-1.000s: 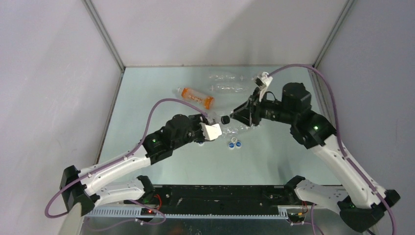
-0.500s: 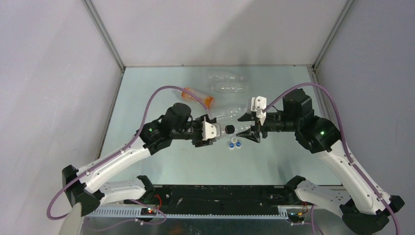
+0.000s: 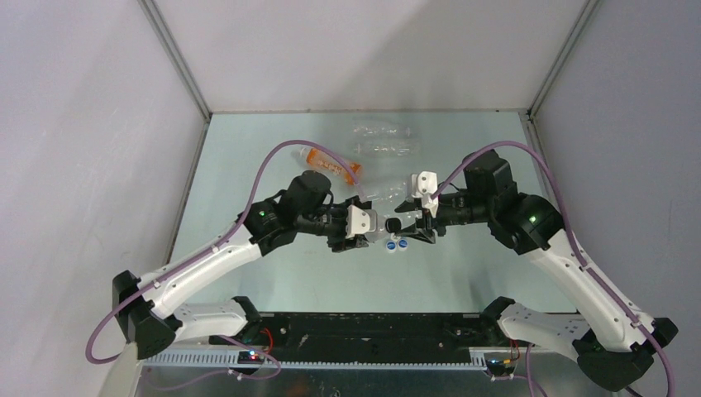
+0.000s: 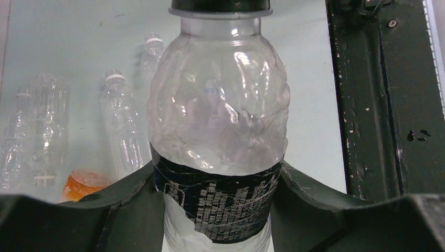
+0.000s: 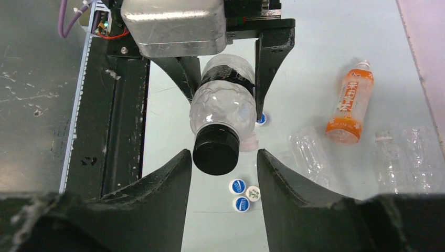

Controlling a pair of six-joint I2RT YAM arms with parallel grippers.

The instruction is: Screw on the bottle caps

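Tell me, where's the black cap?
The black cap sits on the bottle the left hand grips, mid-table in the top view, between the right hand's open fingers.

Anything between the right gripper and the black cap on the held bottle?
Nothing visible. The right gripper is open and the black cap of the bottle in the left gripper sits right at its gap. Loose caps lie on the table below, out of the way.

Table (image 3: 463,273): pale green surface, walled on three sides.
Orange bottle (image 5: 350,102): lying flat, 11 o'clock.
Clear bottles (image 3: 384,149): several, lying flat, 12 o'clock.
Bottle caps (image 5: 237,186): three clustered, 5 o'clock of centre.
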